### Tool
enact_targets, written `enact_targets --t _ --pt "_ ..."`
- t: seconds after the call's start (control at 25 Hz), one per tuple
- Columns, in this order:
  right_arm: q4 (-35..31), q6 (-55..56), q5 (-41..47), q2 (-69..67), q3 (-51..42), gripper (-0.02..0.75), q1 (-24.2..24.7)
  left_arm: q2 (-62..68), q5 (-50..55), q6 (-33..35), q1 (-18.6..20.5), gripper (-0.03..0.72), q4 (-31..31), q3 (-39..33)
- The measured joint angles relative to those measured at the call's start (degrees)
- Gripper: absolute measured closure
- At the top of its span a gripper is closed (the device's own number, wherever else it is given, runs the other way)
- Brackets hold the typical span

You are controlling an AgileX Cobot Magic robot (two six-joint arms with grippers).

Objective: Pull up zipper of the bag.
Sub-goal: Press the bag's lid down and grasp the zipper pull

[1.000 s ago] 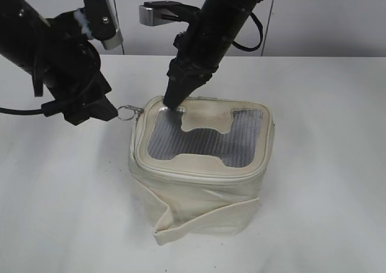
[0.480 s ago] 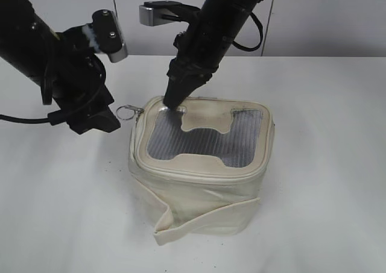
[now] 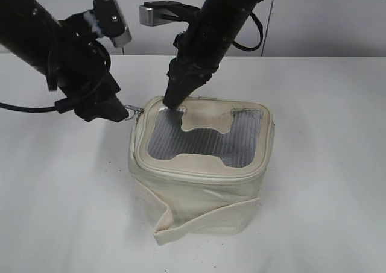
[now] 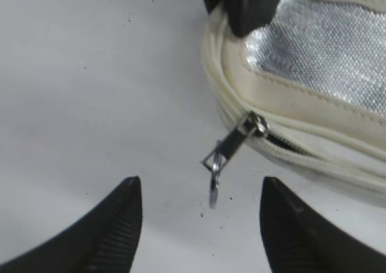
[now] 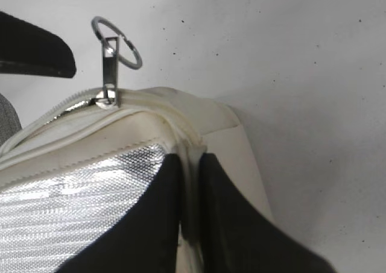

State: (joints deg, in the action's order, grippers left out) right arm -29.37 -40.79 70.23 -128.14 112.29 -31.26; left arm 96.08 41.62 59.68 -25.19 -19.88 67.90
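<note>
Here the bag stands on the white table. The right gripper, its jaws almost closed, pinches the lid's rim at the back corner, probably to keep the bag from sliding. The left gripper hangs wide open with the silver pull between its fingers, not touching; it seems lined up to grasp it and draw the zipper along.

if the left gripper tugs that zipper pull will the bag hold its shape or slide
The bag looks soft: its front wall is creased and folded, so it would likely buckle without support. The right gripper pinches the lid rim, which probably anchors it. The zipper pull dangles loosely and is thin metal, so it may swing or slip between the open left gripper.
</note>
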Motion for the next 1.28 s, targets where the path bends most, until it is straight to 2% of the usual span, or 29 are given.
enact_targets --t 0.28,0.36,0.44,0.64,0.72,1.04,1.28 --pt "0.0 -0.1 0.0 0.1 0.0 0.675 0.0 4.4 2.3 0.1 0.0 0.214 -1.2 2.4" --pt "0.1 -0.2 0.0 0.1 0.0 0.675 0.0 4.8 2.2 0.0 0.0 0.243 -1.2 2.5" --pt "0.1 -0.2 0.0 0.1 0.0 0.675 0.0 4.9 1.1 0.0 0.0 0.316 -1.2 2.5" --pt "0.2 -0.2 0.0 0.1 0.0 0.675 0.0 6.0 -0.5 0.0 0.0 0.620 -1.3 2.7" --pt "0.2 -0.2 0.0 0.1 0.0 0.675 0.0 6.0 0.2 0.0 0.0 0.685 -1.3 2.7" --pt "0.2 -0.2 0.0 0.1 0.0 0.675 0.0 4.2 2.8 0.0 -0.1 0.691 0.2 2.7" --pt "0.2 -0.2 0.0 0.1 0.0 0.675 0.0 3.0 9.0 0.0 -0.1 0.691 1.0 2.7"
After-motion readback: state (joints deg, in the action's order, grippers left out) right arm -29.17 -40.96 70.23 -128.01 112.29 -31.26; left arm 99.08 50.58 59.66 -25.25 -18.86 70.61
